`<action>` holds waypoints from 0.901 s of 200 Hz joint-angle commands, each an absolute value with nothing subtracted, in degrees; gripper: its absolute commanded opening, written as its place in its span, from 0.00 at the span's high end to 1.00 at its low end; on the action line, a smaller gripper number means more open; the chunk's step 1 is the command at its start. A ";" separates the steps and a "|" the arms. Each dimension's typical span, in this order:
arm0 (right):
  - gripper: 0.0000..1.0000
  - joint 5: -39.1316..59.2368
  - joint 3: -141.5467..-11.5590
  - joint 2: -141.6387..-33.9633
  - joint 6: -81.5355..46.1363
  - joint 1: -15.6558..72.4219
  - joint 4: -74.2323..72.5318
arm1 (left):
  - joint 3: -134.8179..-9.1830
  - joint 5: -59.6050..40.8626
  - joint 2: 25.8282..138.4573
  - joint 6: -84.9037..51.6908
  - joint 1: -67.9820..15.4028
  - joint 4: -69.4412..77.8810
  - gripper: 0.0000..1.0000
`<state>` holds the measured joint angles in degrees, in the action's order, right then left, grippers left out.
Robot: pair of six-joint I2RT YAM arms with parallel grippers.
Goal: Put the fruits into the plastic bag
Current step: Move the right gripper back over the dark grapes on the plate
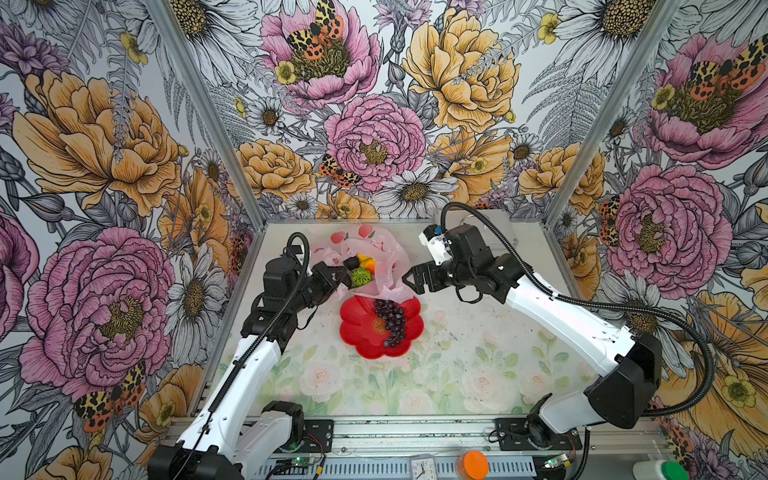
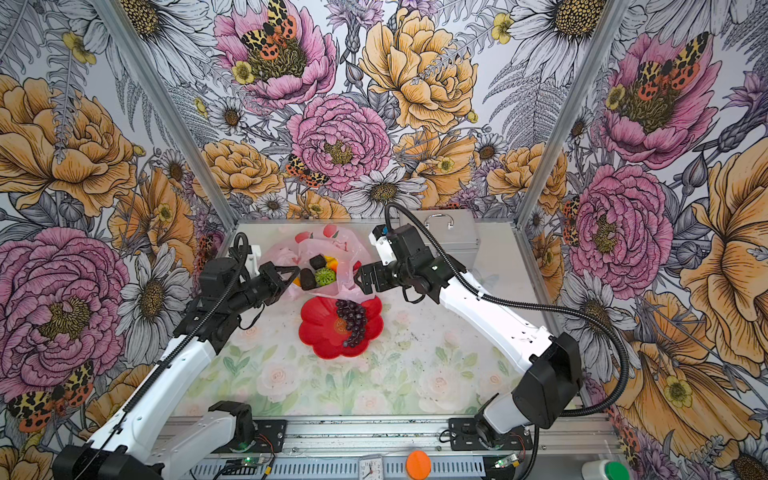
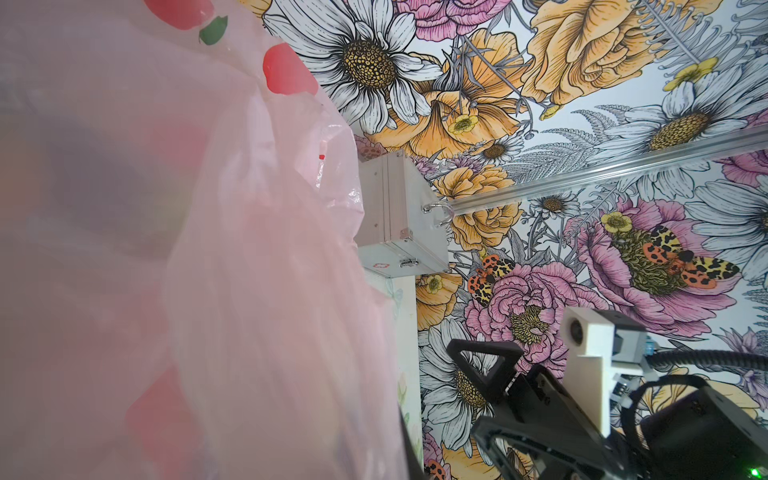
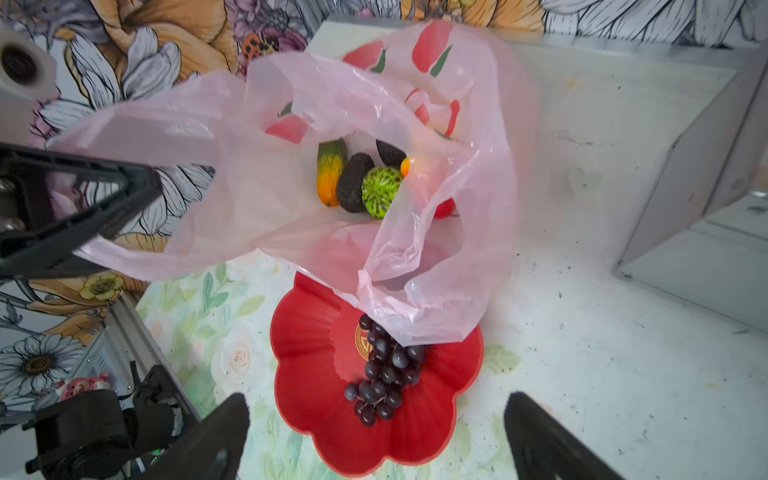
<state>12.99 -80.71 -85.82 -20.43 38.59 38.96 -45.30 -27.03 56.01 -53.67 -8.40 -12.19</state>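
The worktop [image 1: 457, 374] is a pale sheet printed with faded roses and leaves, speckled with dark flecks. At the middle of its far edge sits the plastic bag [image 1: 388, 272], thin, crinkly, translucent pale pink, glossy at the creases, with red marks tipped in green printed on it; no writing on it can be read. Its mouth gapes upward and its near fold drapes over the far rim of the plate. Toward the far right corner stands a silver metal case [image 2: 449, 237], boxy, with a wire handle. The plate [image 1: 353, 332] is smooth red plastic, scalloped like a flower. The left gripper [image 1: 340, 276] is clenched on the bag's left edge, pulling it taut; the right gripper [image 1: 411, 279] hangs released, jaws wide, just beside the bag's right side. A grape bunch [image 4: 382, 374] of dark purple beads lies on the plate, its top tucked under the bag's fold. Inside the bag are a green-orange elongated fruit [image 4: 330, 174], two blackish, rough avocado-like fruits [image 4: 353, 183] and a bumpy green ball [image 4: 380, 191], packed touching. A gold round emblem [image 4: 360, 343] marks the plate's centre, illegible.
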 commanded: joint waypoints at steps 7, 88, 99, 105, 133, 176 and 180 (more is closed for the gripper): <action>0.03 10.06 -79.98 -89.04 -19.96 42.57 41.65 | -45.45 -27.31 55.74 -53.77 -8.70 -12.15 1.00; 0.04 8.40 -81.81 -99.73 -18.59 48.31 42.31 | -44.65 -27.25 54.54 -53.52 -8.44 -12.83 1.00; 0.04 8.10 -82.37 -100.98 -18.18 48.45 42.60 | -44.67 -27.24 54.42 -53.40 -8.40 -13.05 1.00; 0.04 7.91 -82.68 -101.68 -17.90 48.51 42.63 | -44.76 -27.22 54.40 -53.27 -8.39 -13.16 1.00; 0.04 7.56 -84.91 -105.02 -16.38 48.68 42.89 | -44.89 -27.07 54.58 -53.20 -8.26 -13.27 1.00; 0.04 6.44 -89.61 -110.29 -13.39 48.71 43.87 | -45.24 -27.00 54.76 -53.09 -8.05 -13.45 1.00; 0.04 6.29 -90.15 -110.84 -13.09 48.70 44.06 | -45.23 -26.99 54.80 -53.09 -8.08 -13.45 1.00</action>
